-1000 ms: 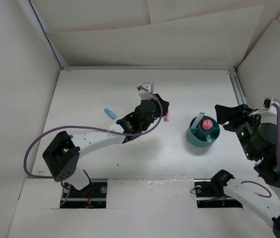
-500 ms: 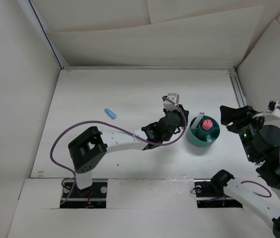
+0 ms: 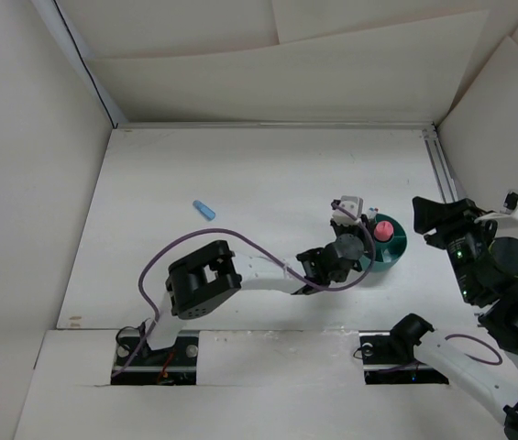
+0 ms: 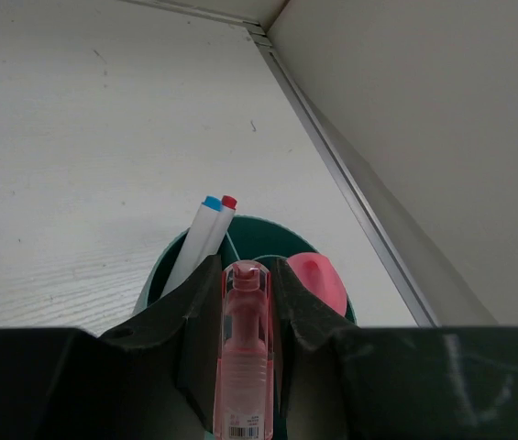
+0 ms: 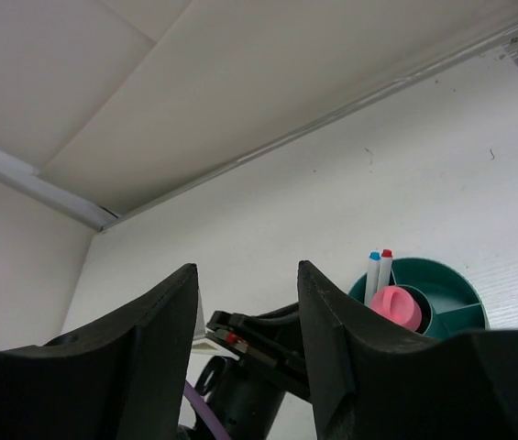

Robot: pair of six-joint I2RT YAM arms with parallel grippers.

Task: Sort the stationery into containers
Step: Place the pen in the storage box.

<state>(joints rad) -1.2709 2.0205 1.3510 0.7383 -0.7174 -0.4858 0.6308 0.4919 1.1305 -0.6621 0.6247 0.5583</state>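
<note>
My left gripper [image 3: 361, 240] is shut on a clear pink eraser-like piece [image 4: 246, 348] and hangs just above the near-left rim of the teal cup [image 3: 394, 249]. In the left wrist view the cup [image 4: 169, 266] holds two white pens [image 4: 202, 240], one blue-capped and one red-capped, and a round pink piece [image 4: 317, 280] in its middle. The pens [image 5: 378, 275] and pink piece [image 5: 396, 308] also show in the right wrist view. A light blue piece [image 3: 203, 209] lies on the table at the left. My right gripper [image 5: 245, 302] is open and empty, raised to the right of the cup.
A metal rail [image 3: 440, 170] runs along the right wall behind the cup. White walls enclose the table on the left, back and right. The left arm [image 3: 268, 273] stretches low across the table's front middle, with its purple cable looping beside it.
My left gripper has carried the pink piece to the right, from the middle of the table to the cup's rim. My right gripper has drifted slightly right.
</note>
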